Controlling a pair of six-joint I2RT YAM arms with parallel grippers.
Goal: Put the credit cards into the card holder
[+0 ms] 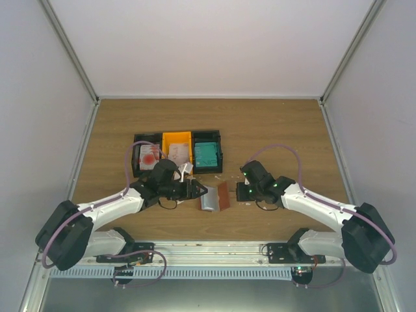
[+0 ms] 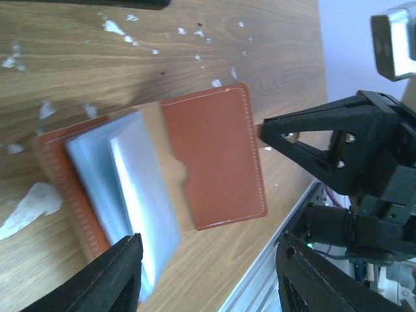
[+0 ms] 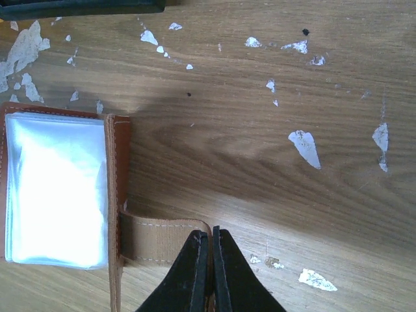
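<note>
The card holder [image 1: 216, 196] lies open on the wooden table [image 1: 279, 130], inner face up, between the two grippers. The half on the left arm's side carries a stack of clear plastic sleeves [image 2: 123, 188]. The half on the right arm's side shows reddish-brown leather with pale stitching along its edge. That leather half is tilted up steeply.

A tan strap [image 3: 159, 239] runs out from the holder's edge on the right arm's side. The right gripper [image 3: 209, 237] stands at the end of this strap, low over the table, with its fingers pressed together and the strap's tip pinched between them.

The left gripper [image 1: 200, 190] sits just beside the holder on the sleeve side. Its fingers are spread wide and hold nothing. One finger [image 2: 117, 273] overlaps the near corner of the sleeves in the left wrist view, but contact cannot be confirmed.

Three bins stand in a row beyond the holder, away from the arm bases and offset toward the left arm's side. The right black bin [image 1: 220, 153], nearest the holder, contains the teal cards [image 1: 207, 155]. The orange bin [image 1: 177, 136] next to it contains the pale cards [image 1: 178, 154]. The left black bin [image 1: 138, 159], farthest from the holder, contains the white cards with a red mark [image 1: 149, 156].

Small white scraps [image 3: 304, 146] are scattered on the wood around the holder.
</note>
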